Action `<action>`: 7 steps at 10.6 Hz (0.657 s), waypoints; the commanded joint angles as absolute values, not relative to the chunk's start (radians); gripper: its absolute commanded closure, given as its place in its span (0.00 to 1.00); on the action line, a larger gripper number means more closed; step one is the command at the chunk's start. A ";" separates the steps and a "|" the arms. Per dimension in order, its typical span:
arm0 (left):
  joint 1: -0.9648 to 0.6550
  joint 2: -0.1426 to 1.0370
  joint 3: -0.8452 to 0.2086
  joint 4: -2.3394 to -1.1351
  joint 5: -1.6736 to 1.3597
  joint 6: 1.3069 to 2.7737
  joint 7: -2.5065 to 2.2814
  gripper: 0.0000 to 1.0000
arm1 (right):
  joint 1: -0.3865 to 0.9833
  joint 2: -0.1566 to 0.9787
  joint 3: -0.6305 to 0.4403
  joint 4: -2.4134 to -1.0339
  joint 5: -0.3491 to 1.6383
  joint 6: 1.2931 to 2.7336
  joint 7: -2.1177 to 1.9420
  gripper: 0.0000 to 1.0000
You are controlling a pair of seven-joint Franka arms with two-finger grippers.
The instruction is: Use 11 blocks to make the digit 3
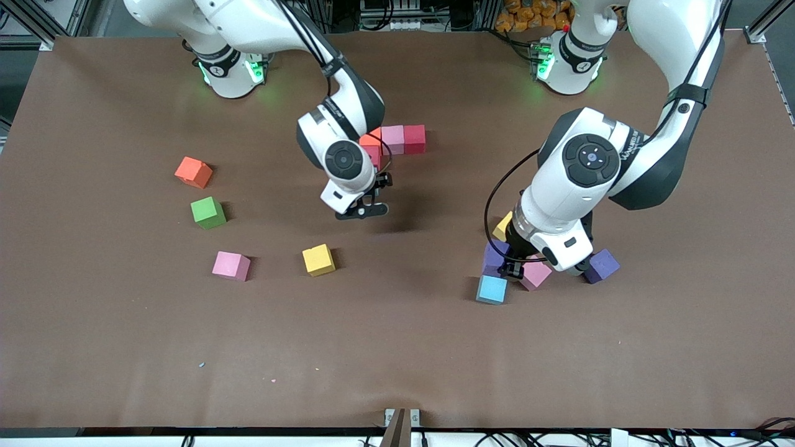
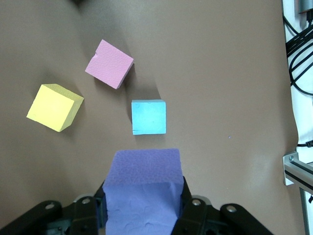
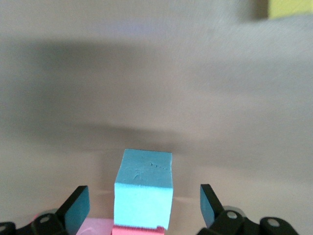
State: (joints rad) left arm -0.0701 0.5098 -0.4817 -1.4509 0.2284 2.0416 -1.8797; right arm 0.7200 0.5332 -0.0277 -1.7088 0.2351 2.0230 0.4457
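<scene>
Front view: purple cube pinched, blue cube just set free

Your left end effector (image 2: 143, 208) pinches a purple cube (image 2: 143, 188) above the counter (image 1: 397, 347), over a loose cluster with a light blue cube (image 1: 492, 289). Your right end effector (image 3: 145, 208) moves open above another blue cube (image 3: 145, 188), beside the started row of the 3, a pink cube (image 1: 392, 139) and a red cube (image 1: 415, 138). Its fingers are already clear of that blue cube.
</scene>
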 commanded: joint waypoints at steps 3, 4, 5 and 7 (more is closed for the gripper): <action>-0.095 0.495 -0.482 -1.471 0.192 2.031 -1.871 0.92 | 0.609 0.569 -0.021 -1.577 0.158 1.968 0.211 0.00; -0.112 0.506 -0.482 -1.474 0.166 2.031 -1.906 0.93 | 0.594 0.592 -0.021 -1.540 0.123 1.968 0.165 0.00; -0.127 0.520 -0.482 -1.476 0.152 2.029 -1.957 0.93 | 0.585 0.613 -0.021 -1.507 0.094 1.968 0.123 0.00; -0.170 0.528 -0.482 -1.499 0.146 2.029 -2.031 0.93 | 0.554 0.650 -0.021 -1.470 0.086 1.974 0.027 0.00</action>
